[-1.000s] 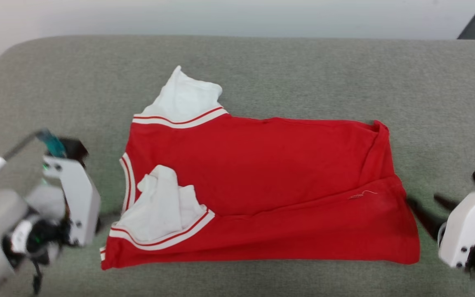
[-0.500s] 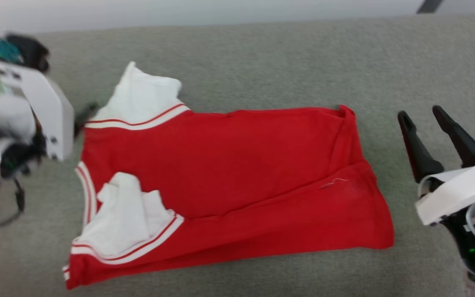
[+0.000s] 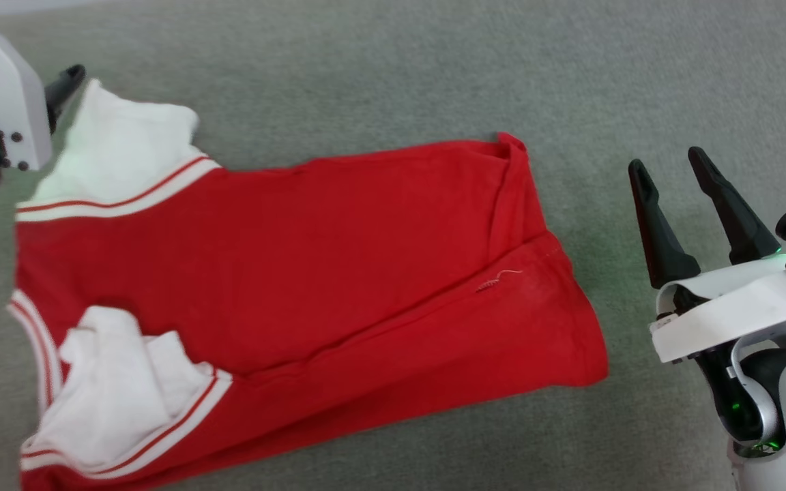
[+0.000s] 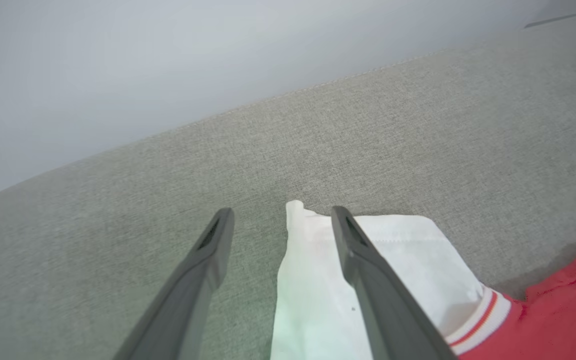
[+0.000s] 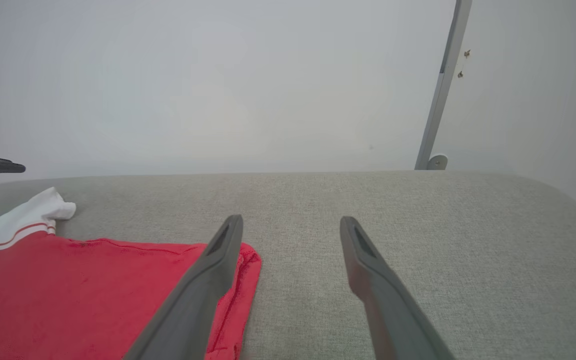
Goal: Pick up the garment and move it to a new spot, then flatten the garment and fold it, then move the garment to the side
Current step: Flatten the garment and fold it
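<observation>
Grey woven fabric covers the bench (image 3: 379, 75), which runs back to a plain pale wall (image 5: 208, 75) with one slim metal post (image 5: 440, 95) standing at its far right. One garment (image 3: 297, 259) lies on it, red side up and mostly spread. It sits to the left of the right end effector (image 3: 666, 158), with its hem corner just beside that end effector's left finger in the right wrist view. Its two white sleeves are at the other end. The far sleeve (image 3: 120, 143) reaches out flat, and its tip lies directly ahead of and under the left end effector (image 4: 282, 211). The near sleeve (image 3: 117, 392) is crumpled back on top of the red body. A single loose thread (image 3: 502, 278) shows near the hem, and a long crease runs along the near edge. Both of the two end effectors are released, their two dark fingers (image 5: 368, 280) each spread wide with nothing between them, hovering clear of the cloth. Judging by the layout, the garment is already at its spot and flattening is the step in hand, since folding can hardly begin with one sleeve bunched and the near edge doubled under. The next move probably calls for the left end effector to drop onto the far sleeve tip just below it and pinch a thin layer without catching the bench cover. The right one would need to shift left to the hem corner so the two can pull the cloth taut.
</observation>
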Available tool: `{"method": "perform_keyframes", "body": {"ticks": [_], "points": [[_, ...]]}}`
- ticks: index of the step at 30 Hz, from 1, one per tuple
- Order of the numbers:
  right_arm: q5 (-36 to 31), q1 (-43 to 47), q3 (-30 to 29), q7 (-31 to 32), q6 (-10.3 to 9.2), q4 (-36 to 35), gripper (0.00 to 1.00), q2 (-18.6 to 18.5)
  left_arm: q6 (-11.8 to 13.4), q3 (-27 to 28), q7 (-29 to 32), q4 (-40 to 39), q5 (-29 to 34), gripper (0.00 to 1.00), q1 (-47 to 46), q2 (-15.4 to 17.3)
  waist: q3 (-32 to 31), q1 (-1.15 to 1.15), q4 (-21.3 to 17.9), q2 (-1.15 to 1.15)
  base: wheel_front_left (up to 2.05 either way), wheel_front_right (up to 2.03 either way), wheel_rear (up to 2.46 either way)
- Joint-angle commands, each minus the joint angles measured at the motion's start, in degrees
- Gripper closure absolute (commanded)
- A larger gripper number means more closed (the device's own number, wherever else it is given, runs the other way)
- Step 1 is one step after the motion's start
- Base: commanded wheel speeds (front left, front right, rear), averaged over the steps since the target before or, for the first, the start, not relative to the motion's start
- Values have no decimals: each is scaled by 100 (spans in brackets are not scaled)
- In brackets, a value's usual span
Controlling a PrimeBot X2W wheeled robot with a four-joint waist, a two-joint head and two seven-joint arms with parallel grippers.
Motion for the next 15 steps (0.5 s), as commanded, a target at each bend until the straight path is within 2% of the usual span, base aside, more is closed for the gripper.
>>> {"method": "perform_keyframes", "body": {"ticks": [1,9,14,15], "points": [[-3,-81,21,-33,-9,1,0,49,-49,-15,38,119,38,0,-89,-34,244,0,-235,0,0,0,0],[-25,-132,44,-90,-9,38,0,114,-279,-102,551,941,-129,0,-298,-257,427,0,-346,0,0,0,0],[-40,-154,23,-9,-9,71,0,152,-290,-232,1089,1411,-188,0,-248,-354,484,0,-352,0,0,0,0],[-14,-166,38,41,-9,82,0,165,-293,-224,1209,1497,-248,56,-219,-384,490,0,-350,0,0,0,0]]}}
